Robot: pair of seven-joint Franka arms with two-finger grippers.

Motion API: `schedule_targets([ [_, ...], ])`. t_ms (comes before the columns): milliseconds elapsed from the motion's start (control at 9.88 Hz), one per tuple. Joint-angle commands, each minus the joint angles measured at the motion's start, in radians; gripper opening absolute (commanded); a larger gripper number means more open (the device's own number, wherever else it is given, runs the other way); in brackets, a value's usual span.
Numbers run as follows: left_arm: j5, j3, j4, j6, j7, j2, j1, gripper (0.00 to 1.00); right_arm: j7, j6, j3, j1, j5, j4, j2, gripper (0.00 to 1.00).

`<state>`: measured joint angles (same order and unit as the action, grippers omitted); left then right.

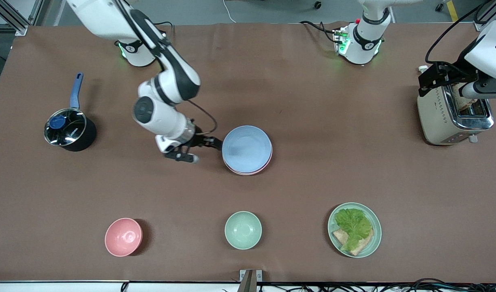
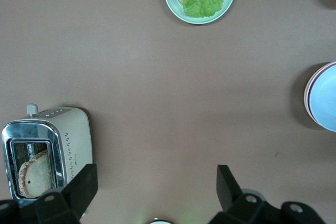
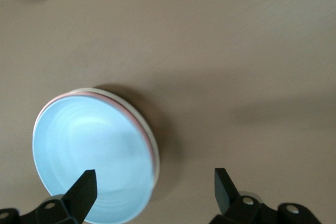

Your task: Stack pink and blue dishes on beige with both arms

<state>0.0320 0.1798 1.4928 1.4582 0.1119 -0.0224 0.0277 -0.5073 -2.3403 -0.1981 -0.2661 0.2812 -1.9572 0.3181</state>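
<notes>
The right end effector (image 1: 201, 148) hung with its fingers spread wide and empty, just beside the rim of the stack at about nine o'clock in the front view; in the right wrist view its two fingertips (image 3: 84, 190) straddled the stack's edge, one over the blue plate and one over bare bench. The blue plate (image 1: 246, 147) lay on top; the pink plate (image 1: 267, 159) showed as a thin rim beneath it; a cream edge of the beige plate (image 3: 143, 120) showed under both in the right wrist view. The stack sat near the middle of the bench (image 1: 313, 101).

The left end effector (image 2: 157, 192) was parked over the toaster (image 1: 454, 115) at the left arm's end of the bench, open and holding nothing.

From the stack, a pink bowl (image 1: 123, 237) lay at seven o'clock, a mint green bowl (image 1: 243, 229) at six, a green plate with lettuce (image 1: 354, 229) at five, and a lidded pot (image 1: 69, 130) at nine, past the right arm.
</notes>
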Motion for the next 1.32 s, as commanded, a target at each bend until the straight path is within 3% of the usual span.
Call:
schedule_targets([
  [0,-0.02,0.003,0.047,-0.001,-0.014,-0.014,0.027,1.0,-0.013,0.221,0.052,0.118,-0.194,-0.02,-0.202,1.0],
  [203,-0.02,0.001,0.044,-0.001,-0.018,-0.011,0.029,1.0,-0.002,0.387,0.196,0.136,-0.348,0.094,-0.287,1.0],
  [405,-0.018,0.001,0.038,0.001,-0.018,-0.007,0.028,1.0,0.205,0.572,0.274,0.181,-0.355,0.281,-0.298,1.0],
  [810,-0.018,0.003,0.037,0.004,-0.018,-0.001,0.026,1.0,0.334,0.774,0.325,0.234,-0.343,0.486,-0.306,1.0],
  [1215,-0.012,0.001,-0.002,0.001,-0.037,0.015,0.028,1.0,0.349,0.817,0.324,0.234,-0.341,0.509,-0.307,1.0],
])
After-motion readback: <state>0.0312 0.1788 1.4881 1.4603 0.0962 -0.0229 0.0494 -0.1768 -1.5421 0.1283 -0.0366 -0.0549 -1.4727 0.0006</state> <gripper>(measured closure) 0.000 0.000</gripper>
